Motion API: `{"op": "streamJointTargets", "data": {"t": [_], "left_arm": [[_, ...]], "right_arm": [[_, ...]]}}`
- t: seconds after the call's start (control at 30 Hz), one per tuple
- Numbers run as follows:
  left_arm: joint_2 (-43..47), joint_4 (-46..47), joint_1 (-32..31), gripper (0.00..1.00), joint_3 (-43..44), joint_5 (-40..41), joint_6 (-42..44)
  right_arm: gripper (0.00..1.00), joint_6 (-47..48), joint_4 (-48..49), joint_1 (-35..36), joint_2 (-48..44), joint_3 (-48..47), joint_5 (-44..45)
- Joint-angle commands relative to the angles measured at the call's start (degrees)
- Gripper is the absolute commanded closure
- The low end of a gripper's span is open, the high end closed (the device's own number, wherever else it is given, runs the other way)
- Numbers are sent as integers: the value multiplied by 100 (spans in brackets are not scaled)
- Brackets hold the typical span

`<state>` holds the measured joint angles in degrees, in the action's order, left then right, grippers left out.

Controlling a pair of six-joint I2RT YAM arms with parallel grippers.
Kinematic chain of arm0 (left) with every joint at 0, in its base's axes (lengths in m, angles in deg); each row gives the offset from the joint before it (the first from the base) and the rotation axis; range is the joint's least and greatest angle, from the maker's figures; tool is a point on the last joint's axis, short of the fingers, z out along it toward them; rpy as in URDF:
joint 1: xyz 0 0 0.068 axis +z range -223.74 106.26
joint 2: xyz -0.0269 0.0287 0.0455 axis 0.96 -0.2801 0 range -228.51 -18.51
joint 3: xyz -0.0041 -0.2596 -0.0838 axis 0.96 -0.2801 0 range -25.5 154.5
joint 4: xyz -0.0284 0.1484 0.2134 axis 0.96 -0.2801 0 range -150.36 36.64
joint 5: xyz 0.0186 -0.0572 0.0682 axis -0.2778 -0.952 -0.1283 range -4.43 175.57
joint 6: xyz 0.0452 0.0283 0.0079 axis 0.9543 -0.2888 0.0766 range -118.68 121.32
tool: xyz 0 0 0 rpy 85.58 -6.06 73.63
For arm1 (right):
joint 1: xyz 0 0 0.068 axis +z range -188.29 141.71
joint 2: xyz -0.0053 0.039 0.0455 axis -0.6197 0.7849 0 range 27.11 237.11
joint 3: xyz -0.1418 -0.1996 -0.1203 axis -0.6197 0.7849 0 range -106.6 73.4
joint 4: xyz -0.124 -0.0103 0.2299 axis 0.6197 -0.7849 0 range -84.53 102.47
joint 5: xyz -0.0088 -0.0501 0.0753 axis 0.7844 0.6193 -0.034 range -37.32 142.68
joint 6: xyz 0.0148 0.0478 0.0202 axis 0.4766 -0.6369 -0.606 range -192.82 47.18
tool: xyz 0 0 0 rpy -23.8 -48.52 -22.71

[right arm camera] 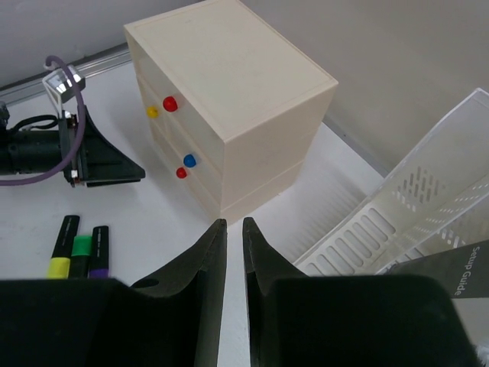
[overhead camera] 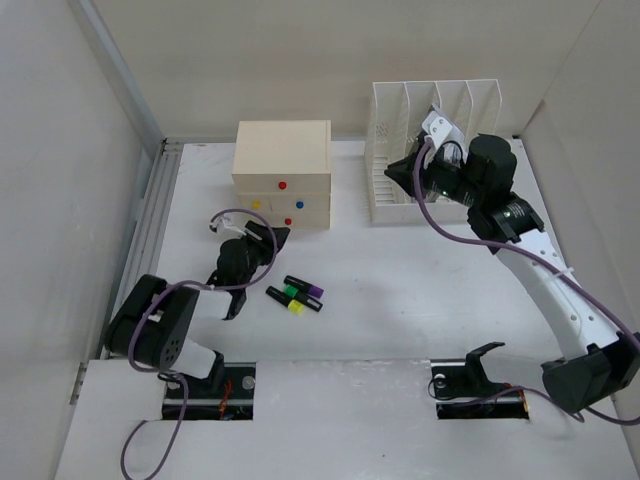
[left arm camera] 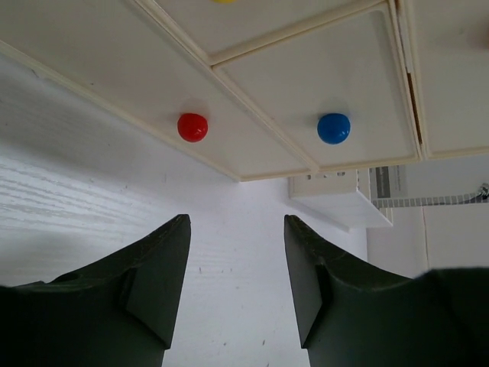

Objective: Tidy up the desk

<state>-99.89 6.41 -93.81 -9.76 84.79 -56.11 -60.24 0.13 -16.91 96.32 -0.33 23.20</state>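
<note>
The desk [overhead camera: 400,300] fills the middle of the overhead frame, and it is not yet in order: 3 highlighters [overhead camera: 296,292] lie loose just below centre, well apart from the drawer box [overhead camera: 282,150] in the upper middle. The left gripper [left arm camera: 237,222] hangs low at centre left with its jaws apart and nothing between them. It points at the box front, where a red knob [left arm camera: 192,127] and a blue knob [left arm camera: 334,128] sit near the top of its wrist view. The right gripper [right arm camera: 234,223] is up at the upper right, just in front of the file rack [overhead camera: 385,130]. Its jaws are drawn almost together, only a thin slit shows, and nothing is visibly held. A booklet [right arm camera: 458,275] stands in the rack beside it. The likeliest trouble is on the left. The knobs are small and round, so a slightly off-line closing could slip off one, and a pull could drag the whole light box across the desk instead of opening a drawer. The left gripper is also near the highlighters, so a careless swing could roll them away. On the right, turning the wrist this close to the rack could nudge it or tip the booklet. If both arms head for the centre, they could foul each other.
</note>
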Motion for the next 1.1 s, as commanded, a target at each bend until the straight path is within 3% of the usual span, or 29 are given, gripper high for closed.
{"op": "streamJointTargets", "data": {"t": [0.0, 0.33, 1.07], "left_arm": [[-333, 1369, 39, 52, -54, -152, -339], [-975, 1722, -14, 53, 130, 412, -532], [-1802, 1152, 92, 56, 948, 579, -761]], "right_arm": [[80, -80, 302, -29, -171, 69, -155], [80, -80, 302, -29, -171, 70, -155], [80, -80, 302, -29, -224, 70, -155]]}}
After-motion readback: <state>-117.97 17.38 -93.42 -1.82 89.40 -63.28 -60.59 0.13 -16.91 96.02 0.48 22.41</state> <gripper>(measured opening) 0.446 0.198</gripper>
